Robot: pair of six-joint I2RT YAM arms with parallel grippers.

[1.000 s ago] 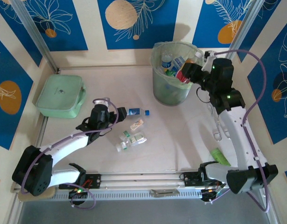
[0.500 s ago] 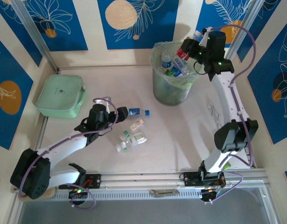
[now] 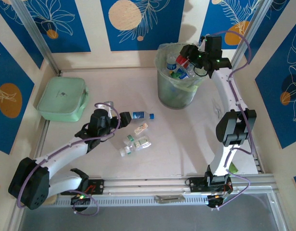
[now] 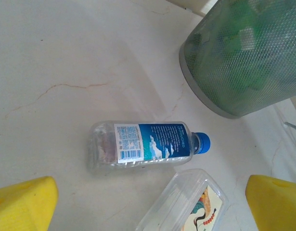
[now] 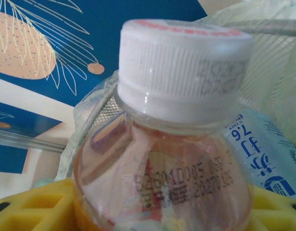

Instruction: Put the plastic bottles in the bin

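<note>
My right gripper (image 3: 185, 54) hangs over the bin (image 3: 161, 91), a grey mesh bucket with a pale green bag (image 5: 282, 72). It is opening around a red-orange bottle (image 5: 167, 163) with a white cap (image 5: 184, 67), still between its yellow fingers (image 5: 32, 207). Several bottles lie inside the bin (image 3: 179, 72). A clear bottle with a blue label and cap (image 4: 148, 147) lies on the table just ahead of my open left gripper (image 3: 120, 117). Its yellow fingertips (image 4: 22, 204) stand wide apart short of the bottle. A few more small bottles (image 3: 137, 143) lie near it.
A clear plastic box with a printed label (image 4: 186, 202) lies between the left fingers, beside the blue-capped bottle. A flat mint-green case (image 3: 61, 98) sits at the far left. Blue patterned walls close the back and sides. The bin (image 4: 244, 57) stands beyond the bottle.
My right arm has stretched down and back, carrying the red-orange bottle from the bin's right rim to above its opening. The left arm has risen slightly.
</note>
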